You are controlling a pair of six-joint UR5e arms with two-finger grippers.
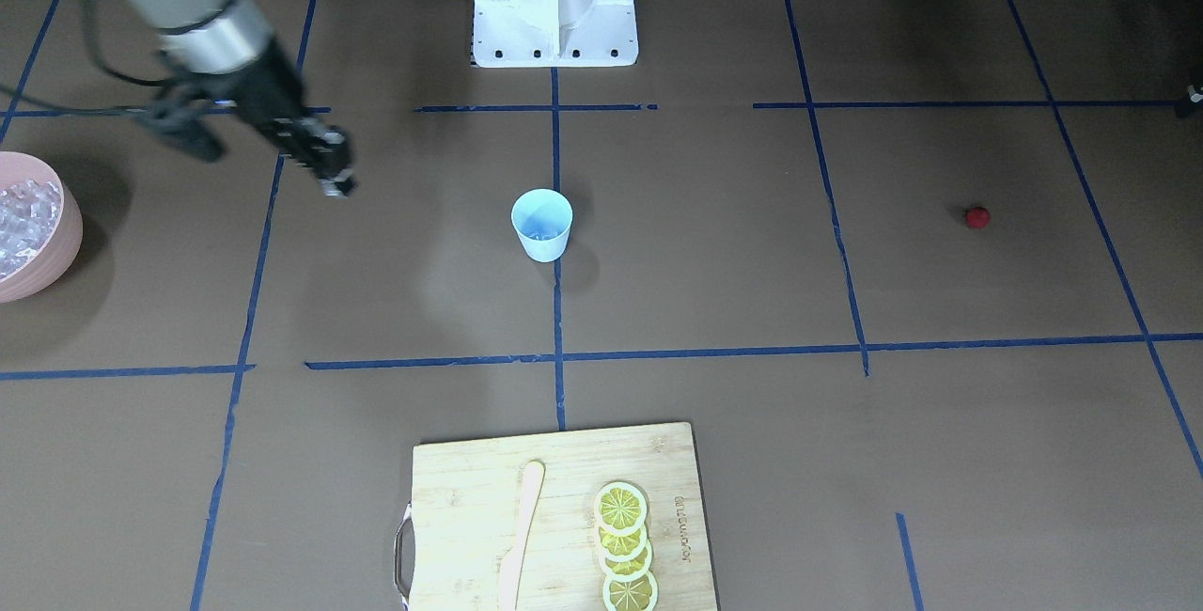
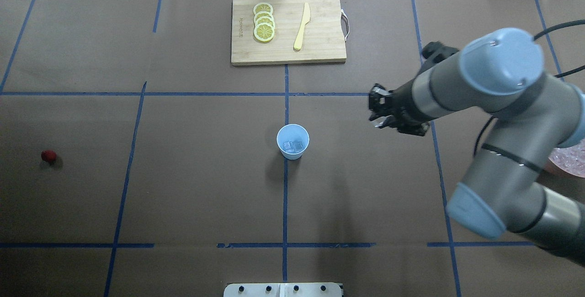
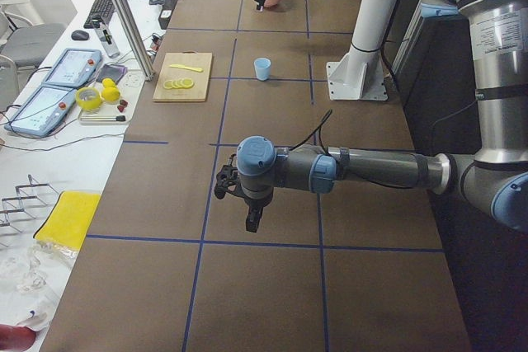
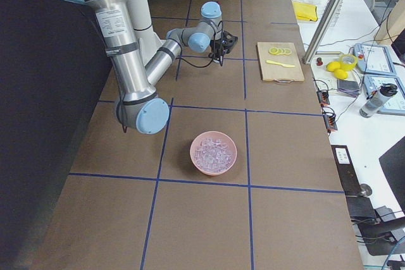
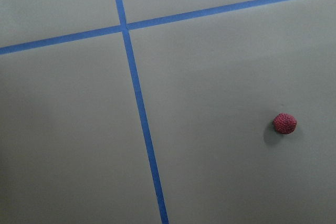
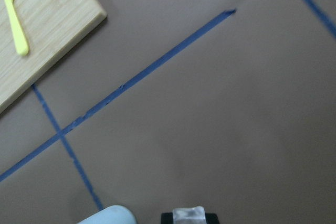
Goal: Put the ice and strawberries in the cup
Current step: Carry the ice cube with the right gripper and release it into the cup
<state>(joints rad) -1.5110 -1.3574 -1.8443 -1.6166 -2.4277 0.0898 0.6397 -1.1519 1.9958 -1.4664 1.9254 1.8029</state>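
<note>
The right tool (image 2: pixel 375 115) is closed narrowly on a small clear ice cube (image 6: pixel 188 214), near the light blue tapered plastic cup (image 1: pixel 543 242), which holds other cubes (image 2: pixel 293 145). The small dark red roundish strawberry (image 2: pixel 48 156) lies on the brown desk (image 2: pixel 183 187), well apart. I cannot tell how far open the left tool (image 3: pixel 252 220) is.

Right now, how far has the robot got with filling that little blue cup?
Done: a few ice cubes already lie in the cup. In hand: the jaws of the right arm seem to pinch another cube, short of the cup. Still to do: the strawberry lies untouched on the table, far off on the robot's left.
</note>
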